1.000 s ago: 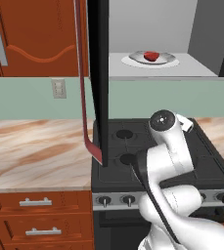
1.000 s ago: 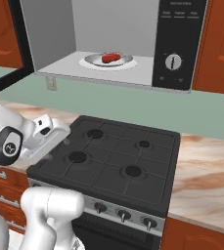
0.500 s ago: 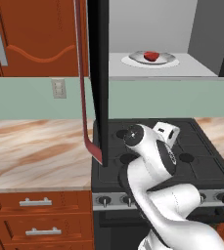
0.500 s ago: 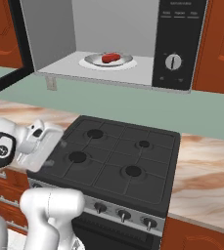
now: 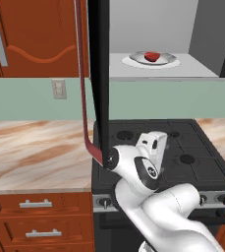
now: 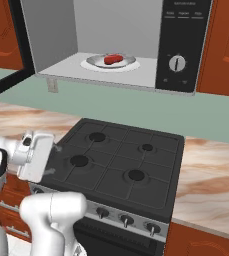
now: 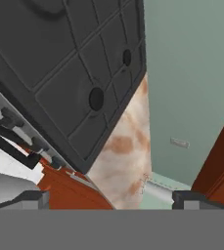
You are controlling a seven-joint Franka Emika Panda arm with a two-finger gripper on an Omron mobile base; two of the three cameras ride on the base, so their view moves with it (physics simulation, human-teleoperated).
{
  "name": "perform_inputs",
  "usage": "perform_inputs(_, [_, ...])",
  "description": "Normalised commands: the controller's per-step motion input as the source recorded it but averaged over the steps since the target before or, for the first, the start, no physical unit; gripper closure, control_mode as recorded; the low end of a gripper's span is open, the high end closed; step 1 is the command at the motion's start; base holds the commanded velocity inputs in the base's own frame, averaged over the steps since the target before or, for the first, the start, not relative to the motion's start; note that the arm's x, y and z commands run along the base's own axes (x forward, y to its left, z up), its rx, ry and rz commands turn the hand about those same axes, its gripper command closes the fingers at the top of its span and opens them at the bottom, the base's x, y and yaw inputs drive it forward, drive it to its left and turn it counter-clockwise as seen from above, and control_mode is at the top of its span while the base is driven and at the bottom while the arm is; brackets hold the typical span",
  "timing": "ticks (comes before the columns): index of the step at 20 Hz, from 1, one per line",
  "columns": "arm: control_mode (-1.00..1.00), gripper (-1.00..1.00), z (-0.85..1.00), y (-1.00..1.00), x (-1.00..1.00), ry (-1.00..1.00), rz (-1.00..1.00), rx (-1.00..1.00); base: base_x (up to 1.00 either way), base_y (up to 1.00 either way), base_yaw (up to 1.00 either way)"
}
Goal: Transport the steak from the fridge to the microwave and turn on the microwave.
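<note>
The microwave (image 6: 121, 45) stands open above the stove (image 6: 121, 165), its door (image 5: 98, 74) edge-on over the counter (image 5: 35, 147). The steak (image 6: 113, 59) lies on the round plate (image 6: 93, 62) inside. The end effector (image 7: 108, 197), fingers spread and empty, has sunk lower over the stove's front edge.

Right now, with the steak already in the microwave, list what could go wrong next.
1. The microwave door hangs wide open over the stove; the arm sits close beside it and may knock it while swinging up.
2. The open gripper faces the stove and counter, away from the door, so it needs a large reorientation to push the door shut.
3. The steak lies on the round plate; a slammed door might jolt it.
</note>
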Motion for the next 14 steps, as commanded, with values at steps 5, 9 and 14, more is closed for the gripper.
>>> perform_inputs(5, [-1.0, -1.0, 0.0, 0.51, 0.05, 0.0, 0.0, -0.16, 0.0, 0.0, 0.0])
perform_inputs(9, [-1.0, -1.0, 0.0, 0.7, 0.09, 0.04, 0.0, -0.13, 0.0, 0.0, 0.0])
perform_inputs(14, [-1.0, -1.0, 0.0, 0.71, 0.12, 0.05, 0.0, -0.12, 0.0, 0.0, 0.0])
